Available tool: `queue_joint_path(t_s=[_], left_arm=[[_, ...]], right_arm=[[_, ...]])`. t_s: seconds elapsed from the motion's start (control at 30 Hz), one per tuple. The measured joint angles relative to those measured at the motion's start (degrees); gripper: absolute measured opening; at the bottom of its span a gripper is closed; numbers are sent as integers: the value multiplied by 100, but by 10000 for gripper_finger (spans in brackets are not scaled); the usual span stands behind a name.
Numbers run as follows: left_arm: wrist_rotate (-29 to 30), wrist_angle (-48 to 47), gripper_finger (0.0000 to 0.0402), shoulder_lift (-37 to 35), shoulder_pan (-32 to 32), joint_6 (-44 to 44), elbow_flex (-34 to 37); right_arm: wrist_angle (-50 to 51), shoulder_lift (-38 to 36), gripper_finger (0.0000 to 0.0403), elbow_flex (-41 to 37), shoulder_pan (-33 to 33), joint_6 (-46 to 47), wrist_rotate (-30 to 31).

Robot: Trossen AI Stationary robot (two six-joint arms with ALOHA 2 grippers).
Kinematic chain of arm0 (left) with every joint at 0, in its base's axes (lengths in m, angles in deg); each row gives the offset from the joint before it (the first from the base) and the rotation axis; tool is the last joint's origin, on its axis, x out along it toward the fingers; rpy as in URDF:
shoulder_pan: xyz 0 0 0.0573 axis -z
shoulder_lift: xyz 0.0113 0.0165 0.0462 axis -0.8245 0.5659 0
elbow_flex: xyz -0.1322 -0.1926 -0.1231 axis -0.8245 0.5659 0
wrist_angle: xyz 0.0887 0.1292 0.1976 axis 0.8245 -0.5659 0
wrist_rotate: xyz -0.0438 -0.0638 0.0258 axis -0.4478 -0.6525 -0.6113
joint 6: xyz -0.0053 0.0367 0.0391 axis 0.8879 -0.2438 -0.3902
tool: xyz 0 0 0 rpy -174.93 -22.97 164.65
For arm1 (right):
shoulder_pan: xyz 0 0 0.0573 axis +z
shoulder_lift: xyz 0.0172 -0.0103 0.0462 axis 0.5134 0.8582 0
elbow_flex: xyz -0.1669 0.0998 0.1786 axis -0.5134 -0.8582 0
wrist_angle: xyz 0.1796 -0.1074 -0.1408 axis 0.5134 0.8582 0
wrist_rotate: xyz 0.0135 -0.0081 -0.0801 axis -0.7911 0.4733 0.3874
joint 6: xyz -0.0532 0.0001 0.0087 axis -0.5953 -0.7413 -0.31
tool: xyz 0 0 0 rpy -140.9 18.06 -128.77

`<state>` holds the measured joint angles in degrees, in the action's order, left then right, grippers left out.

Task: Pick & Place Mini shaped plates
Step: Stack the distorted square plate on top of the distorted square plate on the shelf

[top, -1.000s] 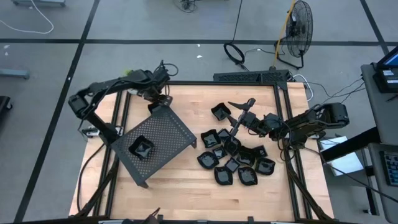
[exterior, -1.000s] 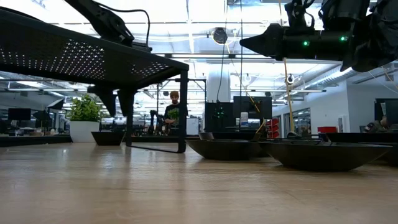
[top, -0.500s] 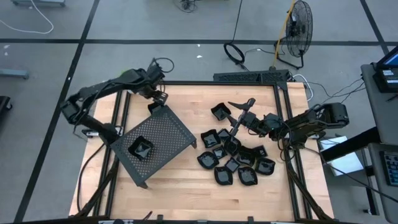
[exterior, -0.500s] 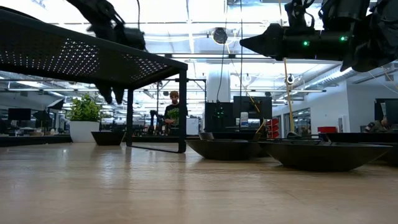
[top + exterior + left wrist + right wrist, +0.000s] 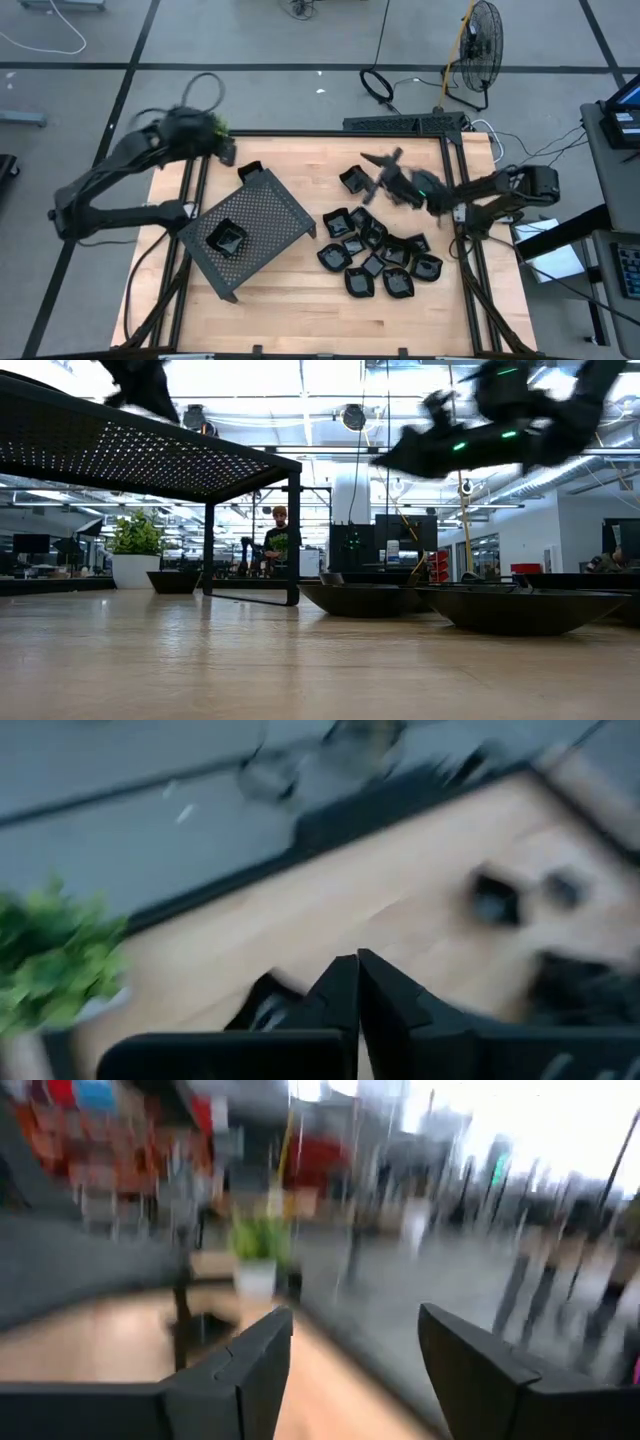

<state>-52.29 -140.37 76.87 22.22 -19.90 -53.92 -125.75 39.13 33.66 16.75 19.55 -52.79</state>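
Note:
Several small glossy black mini shaped plates (image 5: 375, 260) lie in a cluster on the wooden table's right half, and one more (image 5: 352, 180) lies apart toward the far edge. Another plate (image 5: 226, 238) rests on the dark perforated tray (image 5: 262, 215), which stands on legs at the left. My left gripper (image 5: 228, 152) is shut and empty, raised off the tray's far corner near the table's far left corner. My right gripper (image 5: 378, 160) hovers open above the lone far plate, nothing between its fingers (image 5: 250, 1350).
The tray's legs (image 5: 293, 540) stand on the table. A black perforated strip (image 5: 405, 123) lies along the far edge, a fan (image 5: 480, 50) stands on the floor behind it. Black frame rails (image 5: 455, 180) border the table. A person (image 5: 278, 540) stands far behind.
My left gripper has risen and drawn back from the tray's far corner toward the table's far left corner, tipping up, and its fingers have shut on nothing. My right gripper has swung a little toward the far edge, staying open. The plates have not moved.

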Motion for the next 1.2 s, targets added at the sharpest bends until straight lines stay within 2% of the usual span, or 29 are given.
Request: queue_joint_path(t_s=[0.1, 0.2, 0.27, 0.43, 0.57, 0.67, 0.77, 0.83, 0.9, 1.03, 1.2], left_arm=[[-7, 405, 17, -479, 289, 93, 0], [-5, 654, 18, -762, 482, 91, -3], [-7, 722, 12, -843, 572, 20, -9], [-7, 751, 9, -800, 635, -153, -9], [-46, 748, 30, -713, 640, -261, -9], [-126, 660, 39, -666, 646, -277, -9], [-140, 351, 41, -619, 644, -278, -8], [-46, 131, 41, -619, 644, -273, 68], [98, -108, 41, -627, 646, -200, 249], [541, -458, 42, -652, 644, 73, 827], [789, -454, 42, -637, 640, 377, 1527]], right_arm=[[2177, 231, 181, 1246, -729, 390, -1574], [3243, 708, 158, 2594, -1155, 359, -2958], [3788, 1165, 151, 3671, -1284, 323, -3547], [6257, 2753, 170, 6497, -1087, -202, -4130], [6434, 3852, 200, 7568, -730, -369, -4103], [6422, 4207, 212, 7773, -556, -799, -3317], [6563, 4230, 213, 7721, -497, -1249, -2128], [6968, 4156, 207, 7658, -496, -1297, -1672], [7492, 3978, 199, 7454, -497, -1202, -1627], [7421, 3655, 178, 6669, -495, -1111, -2075], [6304, 3204, 147, 5324, -497, -819, -2307]])
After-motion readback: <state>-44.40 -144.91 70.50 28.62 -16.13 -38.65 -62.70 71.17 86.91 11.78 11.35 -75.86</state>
